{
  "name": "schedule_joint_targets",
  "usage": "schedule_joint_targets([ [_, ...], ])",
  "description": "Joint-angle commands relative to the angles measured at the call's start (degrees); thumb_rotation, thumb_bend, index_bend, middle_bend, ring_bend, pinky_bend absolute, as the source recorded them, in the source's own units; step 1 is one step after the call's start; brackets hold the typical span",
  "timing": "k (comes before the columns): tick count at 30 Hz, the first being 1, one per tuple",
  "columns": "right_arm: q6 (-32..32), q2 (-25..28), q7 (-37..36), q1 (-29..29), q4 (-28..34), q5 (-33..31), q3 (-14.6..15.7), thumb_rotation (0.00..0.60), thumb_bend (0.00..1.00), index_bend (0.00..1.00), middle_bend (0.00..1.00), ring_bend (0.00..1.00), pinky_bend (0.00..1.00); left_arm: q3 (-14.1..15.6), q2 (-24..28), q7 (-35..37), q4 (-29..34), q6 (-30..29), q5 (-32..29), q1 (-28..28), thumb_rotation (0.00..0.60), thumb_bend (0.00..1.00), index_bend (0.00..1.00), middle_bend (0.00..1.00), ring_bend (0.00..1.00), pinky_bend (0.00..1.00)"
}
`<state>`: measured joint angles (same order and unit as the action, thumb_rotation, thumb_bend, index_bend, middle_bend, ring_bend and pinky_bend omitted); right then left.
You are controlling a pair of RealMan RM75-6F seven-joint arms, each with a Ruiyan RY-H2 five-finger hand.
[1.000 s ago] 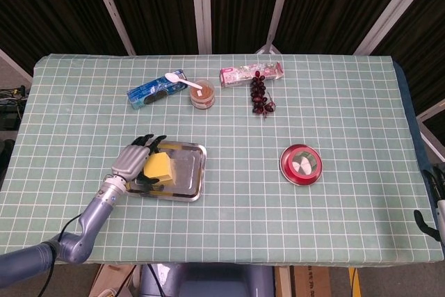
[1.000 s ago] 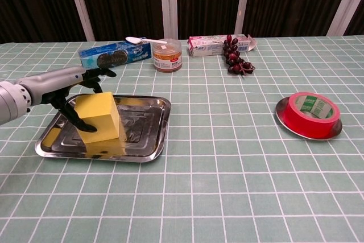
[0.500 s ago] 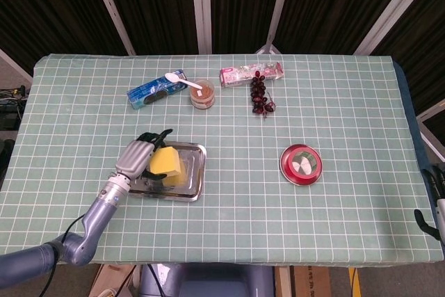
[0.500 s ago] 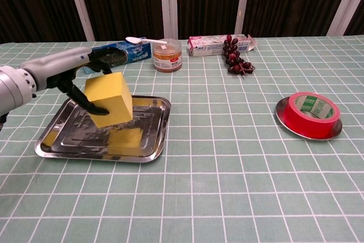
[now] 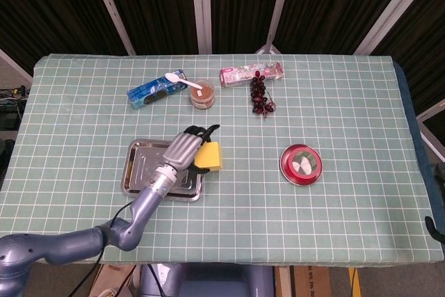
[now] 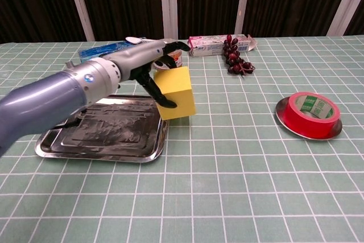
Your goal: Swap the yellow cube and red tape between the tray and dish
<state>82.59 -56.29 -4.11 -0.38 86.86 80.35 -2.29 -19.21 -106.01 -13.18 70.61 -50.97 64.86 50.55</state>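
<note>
My left hand (image 5: 188, 147) (image 6: 152, 62) holds the yellow cube (image 5: 208, 156) (image 6: 175, 91) in the air, just past the right edge of the steel tray (image 5: 142, 170) (image 6: 102, 135). Nothing lies in the tray now. The red tape roll (image 5: 301, 163) (image 6: 310, 113) lies flat in the small round dish (image 5: 290, 177) (image 6: 281, 115) on the right side of the table. My right hand is out of sight in the chest view and only partly in sight at the right edge of the head view.
Along the back stand a blue cookie pack (image 5: 154, 89) (image 6: 105, 55) with a white spoon (image 5: 179, 80), a small jar (image 5: 202, 94) (image 6: 167, 55), a pink box (image 5: 243, 74) (image 6: 213, 44) and a bunch of dark grapes (image 5: 260, 96) (image 6: 235, 56).
My left hand has lifted the yellow cube out of the tray and carried it to the right, past the tray's right rim. The tape and dish have not moved.
</note>
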Motion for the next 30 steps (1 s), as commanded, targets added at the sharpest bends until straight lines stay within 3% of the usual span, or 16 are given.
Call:
schedule_joint_targets([
  [1, 0.49, 0.26, -0.49, -0.61, -0.34, -0.26, 0.16, 0.599, 0.40, 0.00, 0.00, 0.00, 0.00, -2.30, -5.80, 0.16, -7.26, 1.11, -1.78, 4.23, 0.600, 0.26, 0.03, 0.58, 0.18, 0.16],
  [7, 0.93, 0.45, -1.66, -1.95, -1.58, -1.27, 0.40, 0.598, 0.40, 0.00, 0.00, 0.00, 0.00, -4.68, -8.90, 3.18, -13.84, 0.33, -0.51, 7.70, 0.600, 0.26, 0.03, 0.57, 0.18, 0.16],
  [10, 0.78, 0.30, -2.01, -2.11, -1.97, -1.42, 0.40, 0.597, 0.40, 0.00, 0.00, 0.00, 0.00, -5.47, -9.59, 4.51, -15.97, 0.23, -0.40, 8.74, 0.600, 0.25, 0.02, 0.50, 0.14, 0.16],
  [15, 0.43, -0.14, -1.72, -1.86, -1.99, -1.00, 0.37, 0.598, 0.40, 0.00, 0.00, 0.00, 0.00, -4.93, -10.06, 6.11, -18.48, 2.60, -0.67, 9.73, 0.600, 0.11, 0.00, 0.11, 0.01, 0.12],
  [17, 0.35, -0.20, -1.48, -1.70, -1.81, -0.75, 0.32, 0.599, 0.40, 0.00, 0.00, 0.00, 0.00, -4.19, -10.10, 6.95, -18.82, 3.18, -0.32, 9.65, 0.600, 0.07, 0.00, 0.02, 0.00, 0.09],
  [26, 0.59, 0.31, -0.77, -1.47, -1.04, -0.23, -0.02, 0.598, 0.40, 0.00, 0.00, 0.00, 0.00, -2.97, -8.89, 9.66, -17.98, 2.95, 0.24, 8.27, 0.600, 0.05, 0.00, 0.00, 0.00, 0.05],
  [30, 0.13, 0.70, -0.72, -1.04, -1.21, -0.40, -0.42, 0.599, 0.40, 0.00, 0.00, 0.00, 0.00, -2.38, -3.87, 10.06, -10.75, -0.66, 1.65, 5.14, 0.600, 0.04, 0.00, 0.00, 0.00, 0.03],
])
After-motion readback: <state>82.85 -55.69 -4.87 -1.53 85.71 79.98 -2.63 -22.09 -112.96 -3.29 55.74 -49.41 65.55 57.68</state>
